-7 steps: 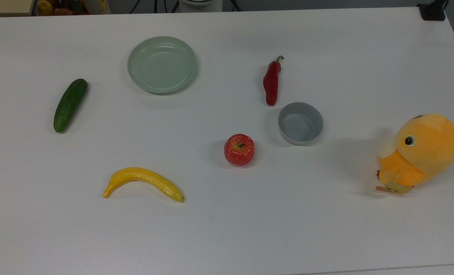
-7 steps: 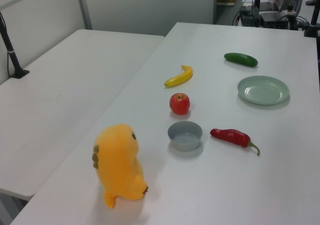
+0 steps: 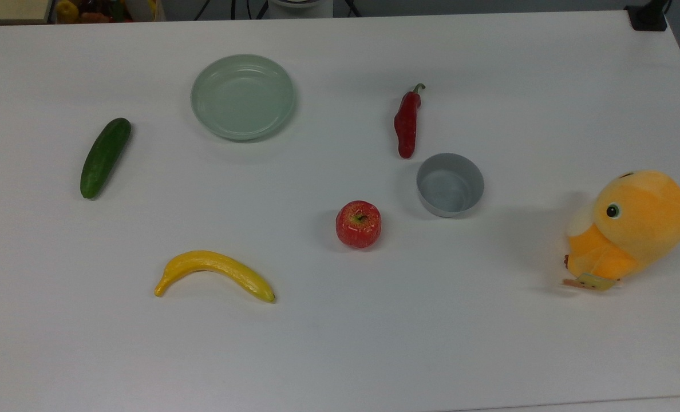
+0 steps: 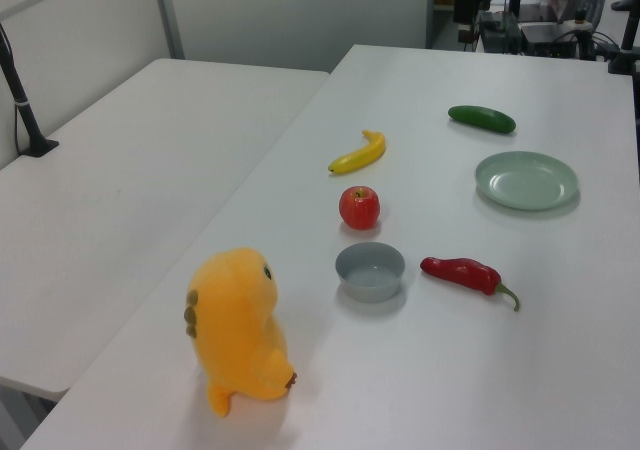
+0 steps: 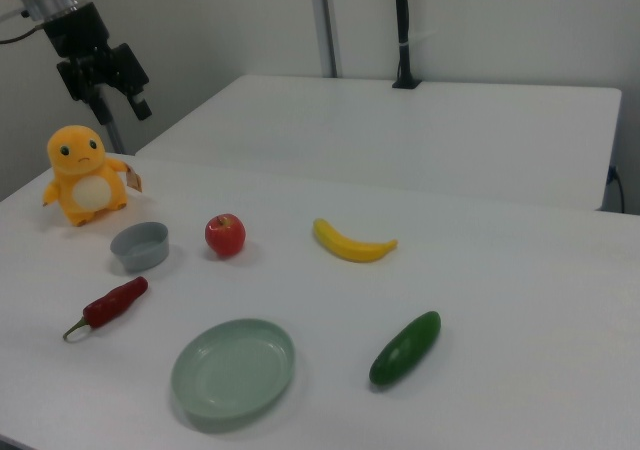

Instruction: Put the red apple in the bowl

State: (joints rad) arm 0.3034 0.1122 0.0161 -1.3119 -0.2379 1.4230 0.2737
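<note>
progress: nothing done yet | red apple (image 3: pixel 358 224) sits free on the desk (image 3: pixel 340 343), frame centre in the top view, near the empty bowl (image 3: pixel 450 184) | tool (image 5: pixel 105 82) upper left in the right view, holds nothing, opening: fully open | left: grasp, carry, drop

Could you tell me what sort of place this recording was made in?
Probably a robotics lab or office workspace: plain white tables pushed together, a robot gripper hanging over them, and toy items laid out as props, such as a red apple, a banana and an orange plush toy.
</note>
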